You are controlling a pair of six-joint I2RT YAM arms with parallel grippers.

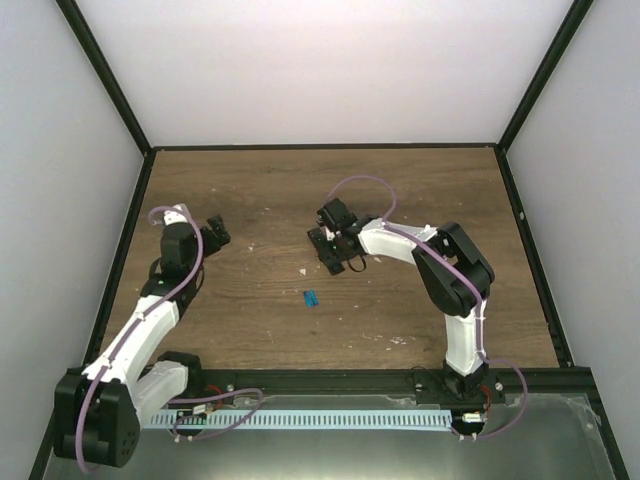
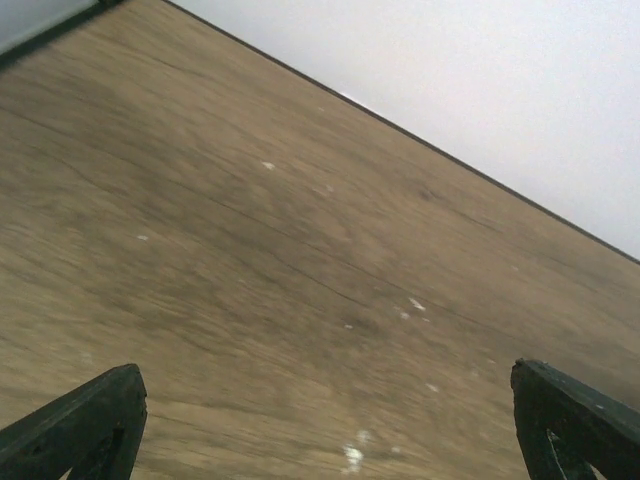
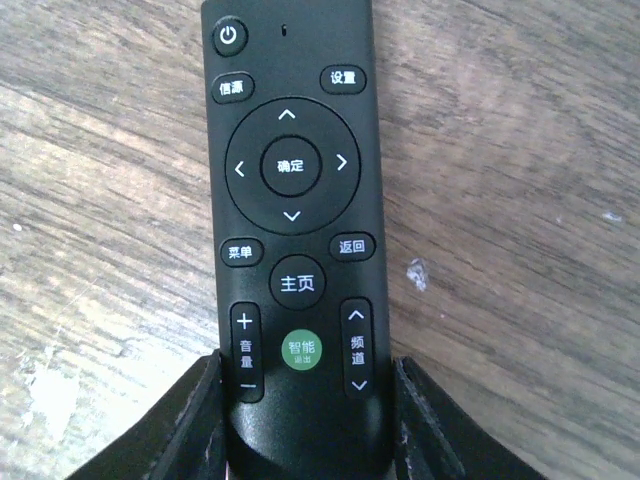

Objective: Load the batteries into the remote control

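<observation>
Right gripper (image 3: 308, 405) clamped on remote control (image 3: 290, 200), buttons up, mid-table (image 1: 420, 190) — left gripper (image 2: 325, 420) spread wide, empty, by left edge. Blue battery (image 1: 311, 298) lies loose nearer the front edge — loading apparently not begun.

We see a brown wood-grain tabletop (image 1: 250, 190) dotted with small white specks (image 3: 416, 272). The blue batteries (image 1: 311, 298) lie on it near the middle, too small to count. Farther back, the black remote control (image 3: 295, 200) lies face up on the wood.
</observation>
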